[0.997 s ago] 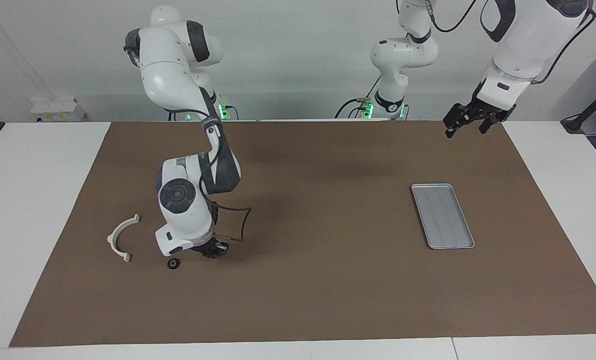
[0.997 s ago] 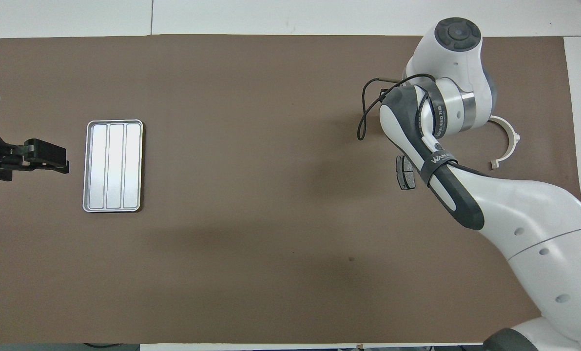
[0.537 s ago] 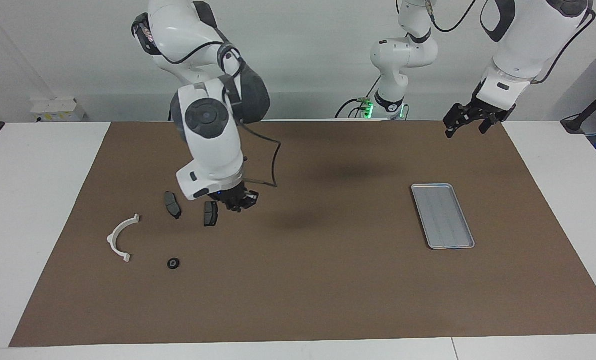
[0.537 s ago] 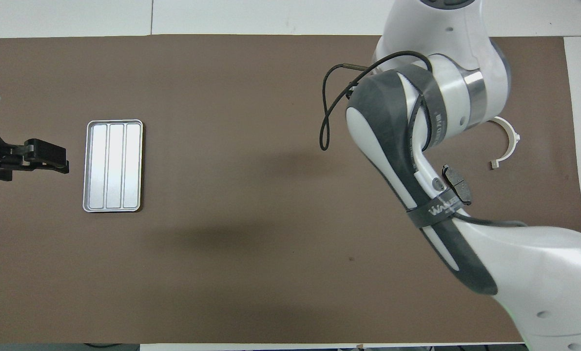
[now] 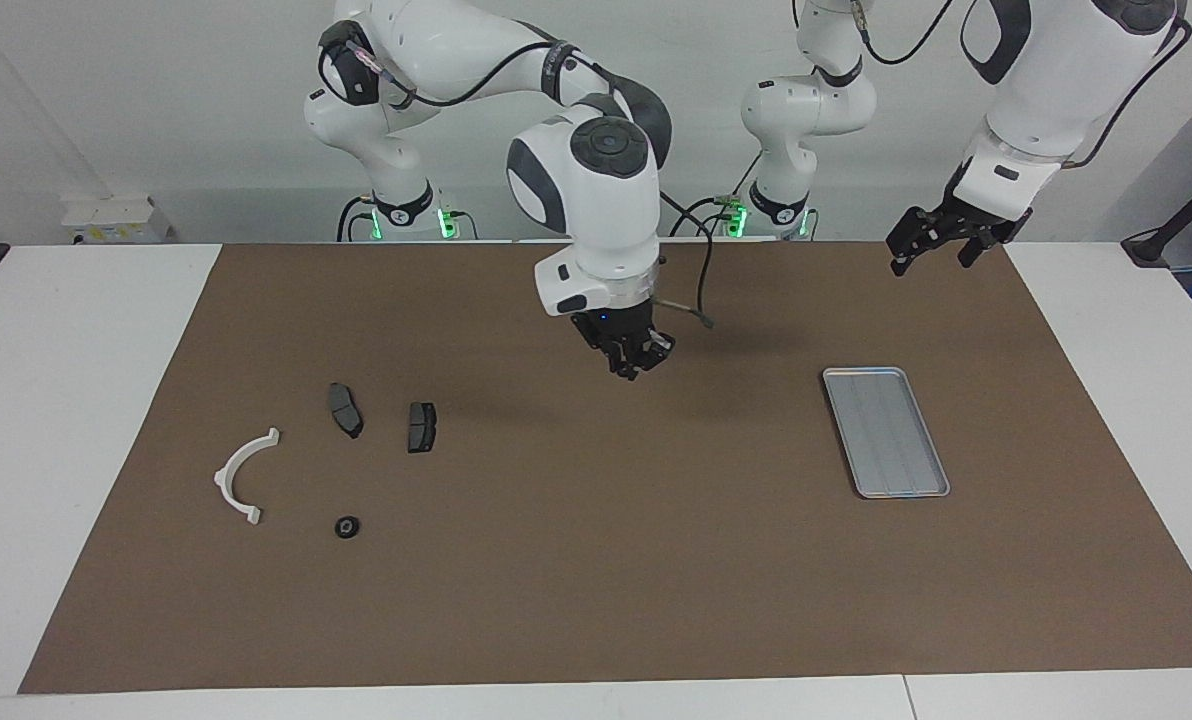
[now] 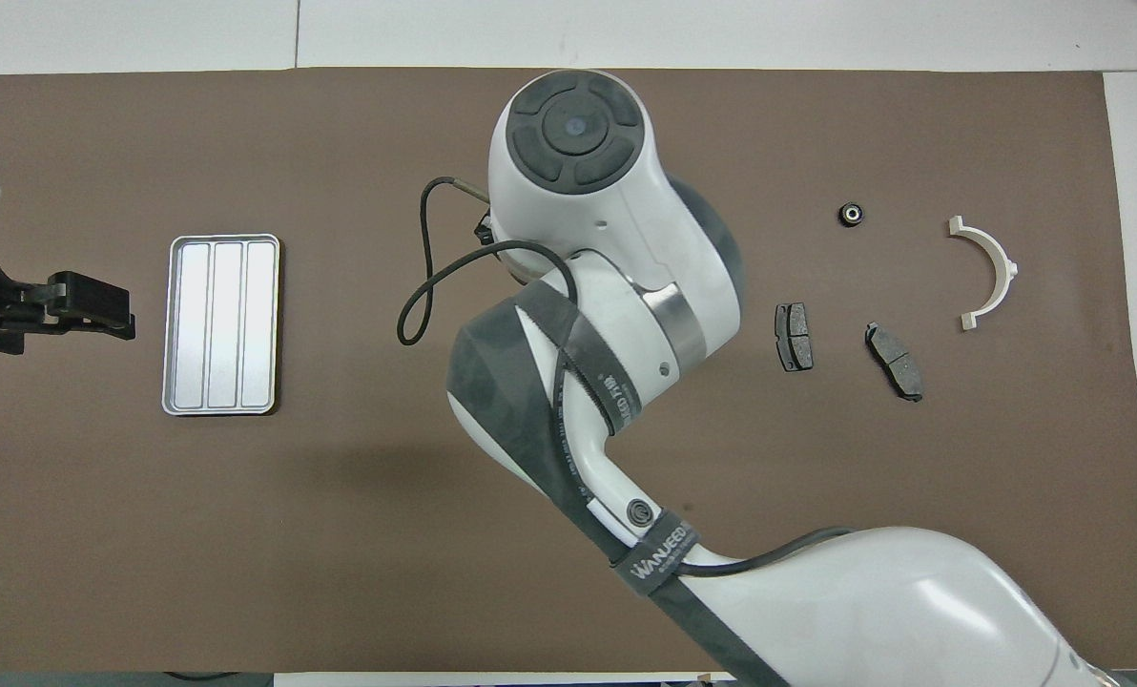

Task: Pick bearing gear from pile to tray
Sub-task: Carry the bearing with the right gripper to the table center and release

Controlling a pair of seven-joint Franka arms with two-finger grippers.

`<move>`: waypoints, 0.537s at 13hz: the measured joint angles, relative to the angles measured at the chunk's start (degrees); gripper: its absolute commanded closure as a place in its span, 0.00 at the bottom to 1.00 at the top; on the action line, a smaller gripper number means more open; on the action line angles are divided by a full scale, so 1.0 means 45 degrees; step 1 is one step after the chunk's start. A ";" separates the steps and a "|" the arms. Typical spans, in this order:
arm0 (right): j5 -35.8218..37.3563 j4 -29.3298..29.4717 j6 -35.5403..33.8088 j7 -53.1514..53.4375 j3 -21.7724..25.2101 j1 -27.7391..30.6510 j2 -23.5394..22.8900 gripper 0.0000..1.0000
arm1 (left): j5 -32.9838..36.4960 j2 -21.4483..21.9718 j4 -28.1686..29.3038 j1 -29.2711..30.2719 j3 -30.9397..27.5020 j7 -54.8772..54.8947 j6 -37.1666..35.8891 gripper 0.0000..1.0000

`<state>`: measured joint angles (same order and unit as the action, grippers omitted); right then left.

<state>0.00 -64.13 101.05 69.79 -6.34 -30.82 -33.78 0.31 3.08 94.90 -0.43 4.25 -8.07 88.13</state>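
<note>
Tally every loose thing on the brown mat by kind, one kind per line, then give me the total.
Brake pads: 2, one beside the other
Round black gears: 1
White half-ring brackets: 1
Metal trays: 1
Total: 5

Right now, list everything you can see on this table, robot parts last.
tray: one, silver-grey, on the mat toward the left arm's end
brake pads: two, dark grey, side by side toward the right arm's end
gear: one, black, farther from the robots than the pads
bracket: one, white half-ring, beside the gear
mat: one, brown, covering the table
table: one, white
right gripper: black, raised over the mat's middle, fingers shut; contents hidden
left gripper: black, idle over the mat's end, fingers open
</note>
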 measured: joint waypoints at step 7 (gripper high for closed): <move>0.1151 -0.0268 0.2732 0.1280 0.0102 -0.0882 -0.2659 1.00 | 0.0000 0.0000 0.0000 0.0000 0.0000 0.0000 0.0000 0.00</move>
<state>5.18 -65.34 113.35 75.55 -5.88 -34.79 -45.75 0.31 3.08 94.90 -0.43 4.25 -8.07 88.13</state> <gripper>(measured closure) 0.762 0.000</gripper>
